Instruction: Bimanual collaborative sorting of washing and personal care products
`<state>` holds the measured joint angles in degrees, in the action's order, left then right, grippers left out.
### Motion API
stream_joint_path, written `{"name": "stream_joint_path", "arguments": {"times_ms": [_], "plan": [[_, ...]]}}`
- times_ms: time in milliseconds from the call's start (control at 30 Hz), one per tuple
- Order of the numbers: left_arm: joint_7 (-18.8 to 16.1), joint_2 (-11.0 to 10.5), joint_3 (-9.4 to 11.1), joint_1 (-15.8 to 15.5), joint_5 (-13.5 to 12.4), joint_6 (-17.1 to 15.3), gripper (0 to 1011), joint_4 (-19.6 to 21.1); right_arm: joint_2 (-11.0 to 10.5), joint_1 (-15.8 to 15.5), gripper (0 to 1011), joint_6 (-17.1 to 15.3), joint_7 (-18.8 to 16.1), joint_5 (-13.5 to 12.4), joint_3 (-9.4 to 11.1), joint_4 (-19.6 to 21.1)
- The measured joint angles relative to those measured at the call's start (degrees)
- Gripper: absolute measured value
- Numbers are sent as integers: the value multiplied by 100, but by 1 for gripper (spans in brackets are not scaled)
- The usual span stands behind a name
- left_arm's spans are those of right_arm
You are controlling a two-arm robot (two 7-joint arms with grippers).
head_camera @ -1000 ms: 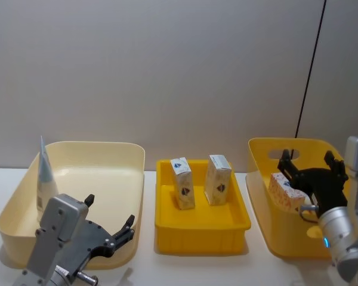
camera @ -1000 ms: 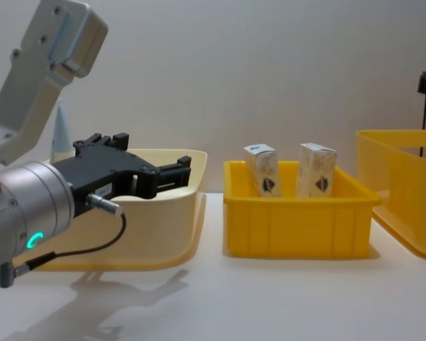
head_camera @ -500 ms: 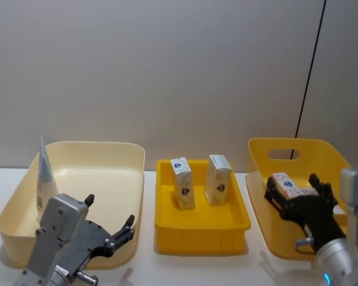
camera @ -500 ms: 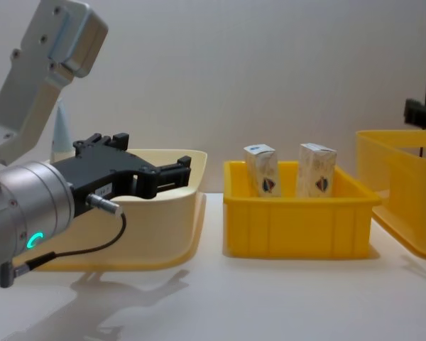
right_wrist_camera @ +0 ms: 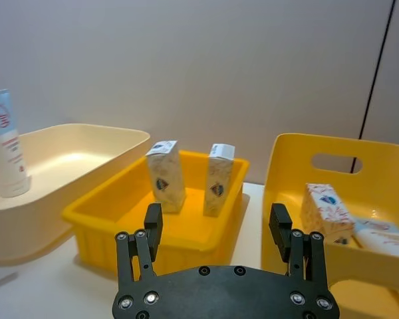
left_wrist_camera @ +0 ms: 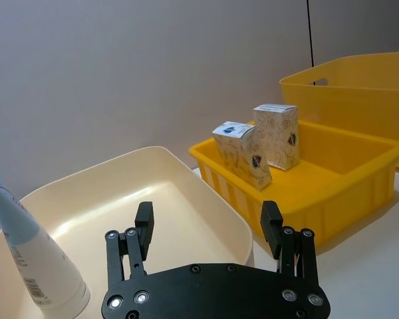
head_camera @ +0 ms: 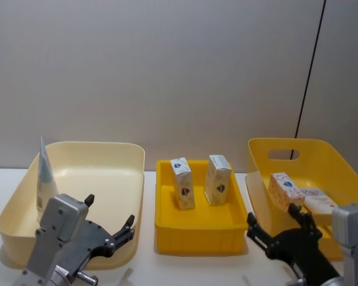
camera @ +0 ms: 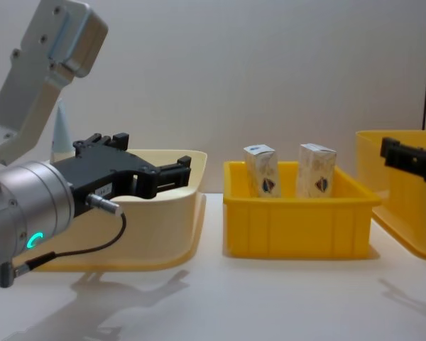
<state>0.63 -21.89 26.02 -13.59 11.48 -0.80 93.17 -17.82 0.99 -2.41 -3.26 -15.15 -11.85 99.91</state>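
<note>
Carton dropped, we're backing out.
Our right gripper (head_camera: 274, 229) has retreated from the yellow handled plastic crate (head_camera: 258, 156), fingers spread, empty (small white printed carton (head_camera: 284, 189) inside); left gripper (head_camera: 109, 227) idle, open.

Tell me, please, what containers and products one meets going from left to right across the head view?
Light-blue tube → cream basin → small yellow tray with two upright cartons: left carton, right carton → big yellow crate, with a tilted carton inside.

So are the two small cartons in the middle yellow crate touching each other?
Apart. In the head view, the left carton and the right carton stand in the yellow crate with bare crate floor between them.
</note>
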Motion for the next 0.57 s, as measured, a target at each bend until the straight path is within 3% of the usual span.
{"name": "stream_joint_path", "arguments": {"times_ms": [200, 567], "plan": [[0, 0, 0, 0, 0, 0, 1003, 0, -130, -158, 1001, 44, -51, -115, -99, 114], [0, 0, 0, 0, 0, 0, 1003, 0, -152, -183, 1001, 49, -58, -133, -113, 132]]}}
